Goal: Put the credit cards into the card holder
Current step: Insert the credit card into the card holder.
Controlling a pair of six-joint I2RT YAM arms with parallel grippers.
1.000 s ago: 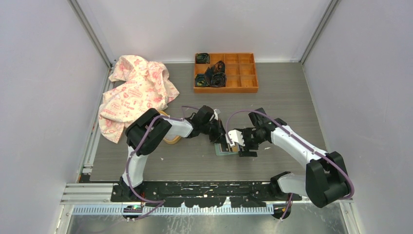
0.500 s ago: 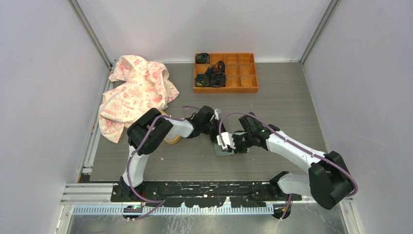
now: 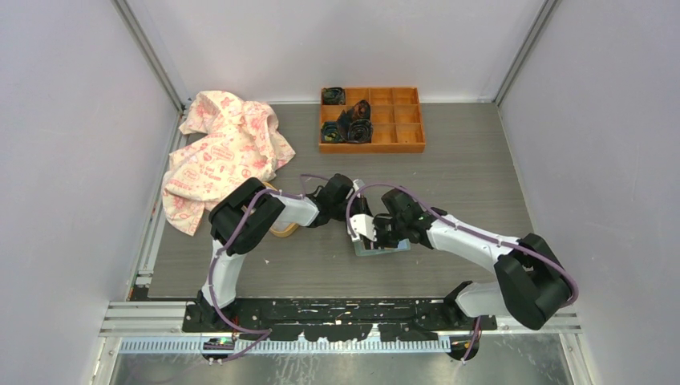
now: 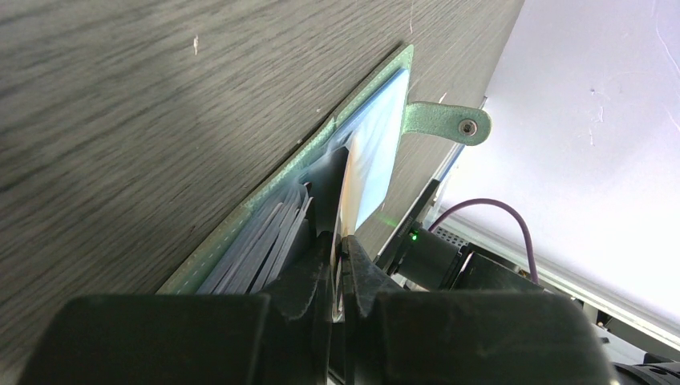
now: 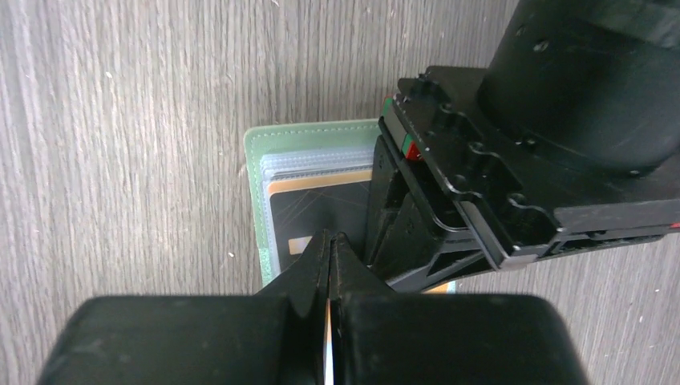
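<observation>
1. Directly beneath the right gripper (image 5: 329, 243), the small mint-green folding card holder (image 5: 255, 152) lies open on the grey wood-grain table (image 5: 120, 160). A dark-and-orange plastic credit card (image 5: 317, 210) sits in a clear sleeve just ahead of the fingertips.
2. Right gripper: the jaws are pinched narrow on what is judged a thin whitish plastic credit card (image 5: 327, 353), held edge-on (its face is hidden).
3. Left gripper (image 4: 340, 245): the jaws are narrow, pinching a thin pale sheet (image 4: 377, 156) that rises from the holder. Whether it is a card or a sleeve leaf cannot be told.
4. Step in hand, as judged: feeding a card into a sleeve while the other arm holds a leaf up.
5. The next move calls for aligning the card edge with a free sleeve mouth, then sliding it in flat without dragging the holder.
6. Obstruction: the left gripper's black body stands just beside the right gripper, crowding the holder.
7. Well beyond both grippers lie an orange wooden compartment tray (image 3: 371, 147) and a pink-patterned cloth (image 3: 220, 152). A yellow-orange oval dish (image 3: 282, 230) sits behind the left gripper. None is in the way.
</observation>
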